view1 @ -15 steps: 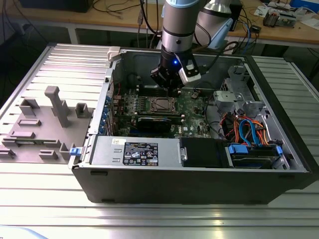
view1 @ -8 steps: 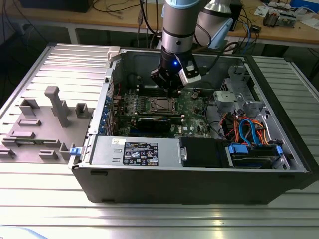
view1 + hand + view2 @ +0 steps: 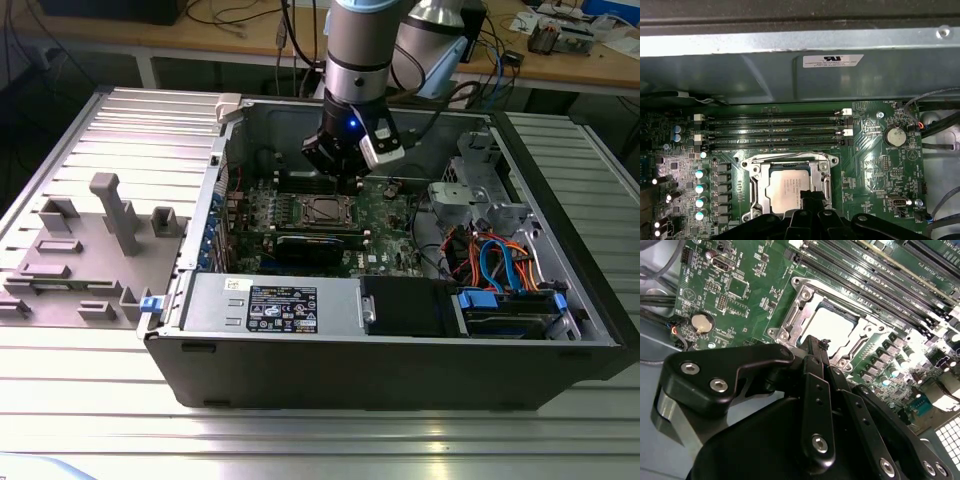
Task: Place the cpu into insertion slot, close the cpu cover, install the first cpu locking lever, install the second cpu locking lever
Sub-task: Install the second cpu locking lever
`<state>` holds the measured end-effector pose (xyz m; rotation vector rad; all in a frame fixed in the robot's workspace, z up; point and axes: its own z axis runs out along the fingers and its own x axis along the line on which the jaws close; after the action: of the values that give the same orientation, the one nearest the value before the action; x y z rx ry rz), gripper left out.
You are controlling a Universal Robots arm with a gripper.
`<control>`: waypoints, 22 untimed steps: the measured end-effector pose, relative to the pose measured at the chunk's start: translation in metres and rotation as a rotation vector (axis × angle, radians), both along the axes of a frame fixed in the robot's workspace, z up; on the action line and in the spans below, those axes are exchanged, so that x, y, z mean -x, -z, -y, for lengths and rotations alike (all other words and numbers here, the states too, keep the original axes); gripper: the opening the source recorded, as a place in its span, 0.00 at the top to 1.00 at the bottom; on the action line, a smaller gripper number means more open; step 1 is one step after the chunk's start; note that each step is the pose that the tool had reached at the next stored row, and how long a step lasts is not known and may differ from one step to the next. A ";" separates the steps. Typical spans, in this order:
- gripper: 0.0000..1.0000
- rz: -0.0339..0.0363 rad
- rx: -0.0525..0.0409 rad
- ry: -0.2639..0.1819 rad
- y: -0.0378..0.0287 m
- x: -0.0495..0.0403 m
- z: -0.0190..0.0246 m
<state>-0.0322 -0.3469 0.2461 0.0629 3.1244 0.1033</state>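
The cpu (image 3: 790, 187) already sits in the slot (image 3: 754, 189) with the cover (image 3: 826, 186) down over it. The gripper (image 3: 812, 346), fingers together and holding nothing, hovers at the socket's edge. Judging by this, a locking lever is beside the gripper, calling for a careful press and hook.

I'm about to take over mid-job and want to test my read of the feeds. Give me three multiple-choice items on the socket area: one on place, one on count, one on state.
1. The cpu lies:
A. on the grey tray
B. in the insertion slot
C. on the drive bay

2. Long black memory slots beside the socket:
A. one
B. four
C. eight

3. The cpu cover is:
A. down over the chip
B. removed
C. standing upright

Answers: 1 B, chip sits inside the socket rim. 2 C, four parallel rows on each side. 3 A, the frame lies flat around the chip in both wrist views, gripper just above.
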 end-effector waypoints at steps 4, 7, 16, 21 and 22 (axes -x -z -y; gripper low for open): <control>0.89 0.0000 -0.0001 0.000 0.0001 0.0001 0.0036; 0.89 0.0000 0.0000 0.000 0.0002 0.0001 0.0085; 0.89 0.0000 -0.0001 0.000 0.0004 0.0001 0.0240; 0.89 0.0001 -0.0001 0.000 0.0008 0.0001 0.0298; 0.89 0.0000 -0.0001 0.000 0.0008 0.0001 0.0304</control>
<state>-0.0323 -0.3773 0.2453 0.0632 3.1243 0.1034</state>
